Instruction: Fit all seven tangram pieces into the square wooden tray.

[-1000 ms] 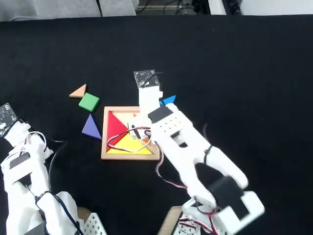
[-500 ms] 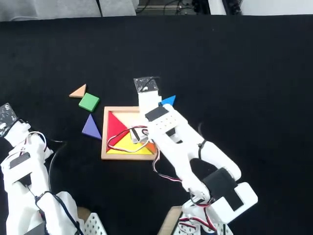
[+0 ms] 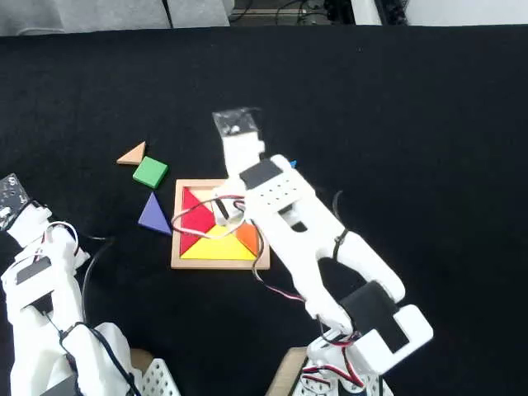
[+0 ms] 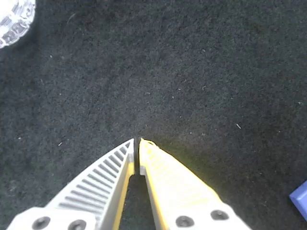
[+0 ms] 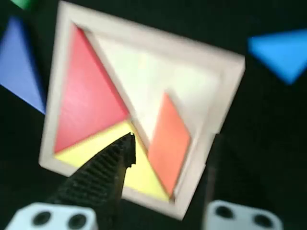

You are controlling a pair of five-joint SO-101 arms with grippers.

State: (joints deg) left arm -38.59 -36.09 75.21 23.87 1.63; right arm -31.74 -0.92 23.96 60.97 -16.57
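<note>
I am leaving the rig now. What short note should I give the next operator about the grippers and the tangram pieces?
Left gripper: shut, empty, over bare cloth.
Right gripper: open, empty, above the tray.
Done: red triangle, yellow triangle and orange piece lie in the tray.
Left: tan triangle, green square and purple triangle lie beside the tray, and the blue triangle is at its far side.

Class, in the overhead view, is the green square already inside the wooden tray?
No, the green square lies on the black table outside the tray, near the purple triangle.
</note>
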